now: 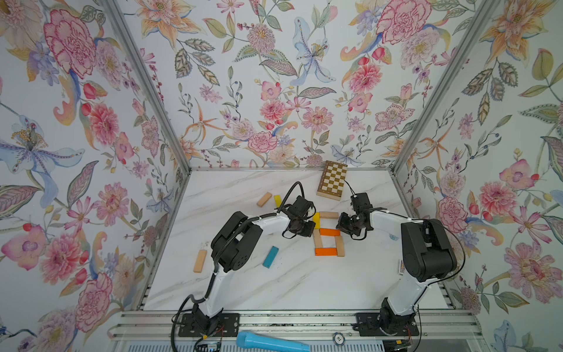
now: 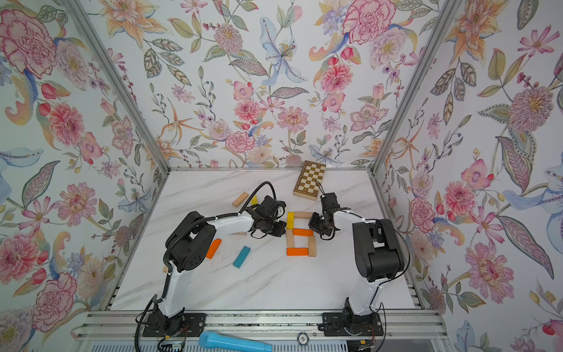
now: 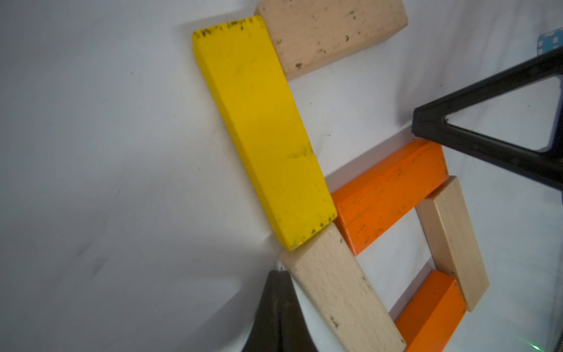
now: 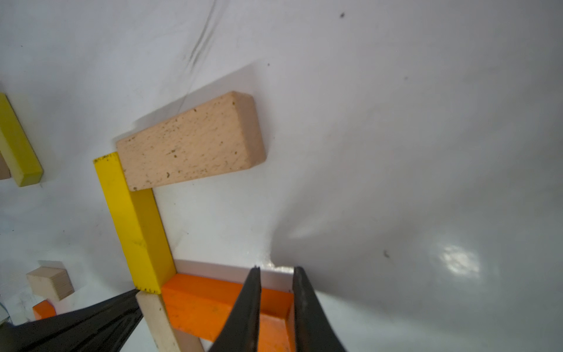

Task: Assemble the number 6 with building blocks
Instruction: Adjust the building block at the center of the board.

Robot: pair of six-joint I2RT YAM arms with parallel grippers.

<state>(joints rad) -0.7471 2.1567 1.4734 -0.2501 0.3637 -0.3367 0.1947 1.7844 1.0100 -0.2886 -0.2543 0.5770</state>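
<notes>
Wooden blocks lie end to end as the number 6 [image 2: 297, 251] near the middle of the marble table [image 1: 274, 289]. A yellow stem [image 1: 316, 220] carries a beige top bar [image 1: 329, 215] at its far end. Below it sits a square loop: an orange cross bar [image 1: 329, 232], a left beige side [image 1: 317, 240], a right beige side [image 1: 340, 246] and an orange bottom bar [image 1: 326, 251].

The left pincer [image 4: 131, 300] is fully closed with nothing in it, its tip against the outer face of the left beige side, right where that meets the yellow stem. The right pincer [image 4: 275, 274] has its fingers a narrow gap apart and grips nothing; it hangs over the right end of the orange cross bar, tips down by the bar's far edge.

Loose pieces lie to the left: a teal block [image 1: 270, 257], a beige block [image 1: 200, 261], a farther beige block [image 1: 263, 199] beside a yellow block [image 1: 277, 201], and an orange block [image 2: 213, 248] partly under the left arm. A chequered board [image 1: 332, 184] lies at the far edge, and a blue microphone [image 1: 271, 343] lies on the front rail
</notes>
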